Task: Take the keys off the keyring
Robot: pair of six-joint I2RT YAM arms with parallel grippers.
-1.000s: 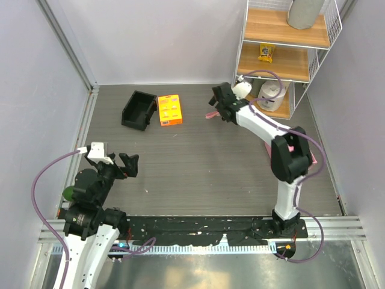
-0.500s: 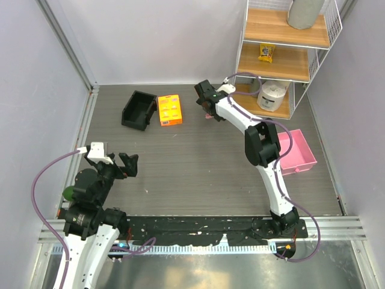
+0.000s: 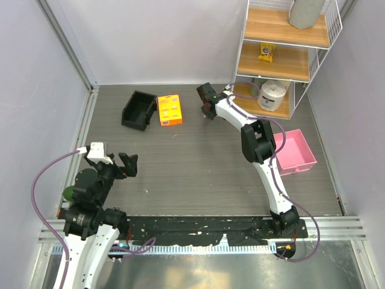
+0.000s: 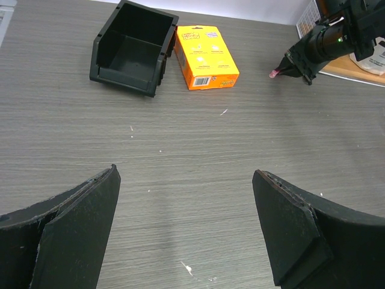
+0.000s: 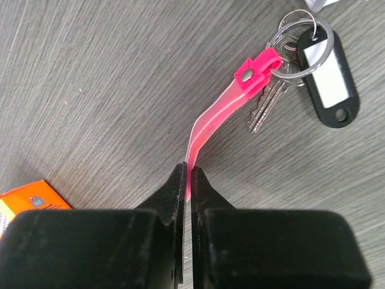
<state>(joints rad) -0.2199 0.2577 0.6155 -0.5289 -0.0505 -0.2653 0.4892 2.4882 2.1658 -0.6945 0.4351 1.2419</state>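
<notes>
The keyring point(image 5: 224, 107) is a pink strap with metal rings point(image 5: 287, 35) at its far end, lying on the grey table. Silvery keys point(image 5: 264, 107) and a black tag with a white label point(image 5: 328, 77) hang on those rings. My right gripper point(image 5: 187, 173) is shut on the strap's near end, which curves up from the table. The top view has this gripper point(image 3: 207, 109) at the back, right of the orange box. My left gripper point(image 4: 185, 173) is open with nothing between its fingers, held above the table at the near left point(image 3: 127, 164).
A black bin point(image 3: 138, 109) and an orange box point(image 3: 169, 109) sit at the back left. A pink tray point(image 3: 299, 158) lies on the right. A wire shelf rack point(image 3: 283, 55) holding a white roll point(image 3: 271, 95) stands at the back right.
My right gripper swung left from beside the shelf, came down on the pink strap and went from open to shut. The left arm has not moved.
</notes>
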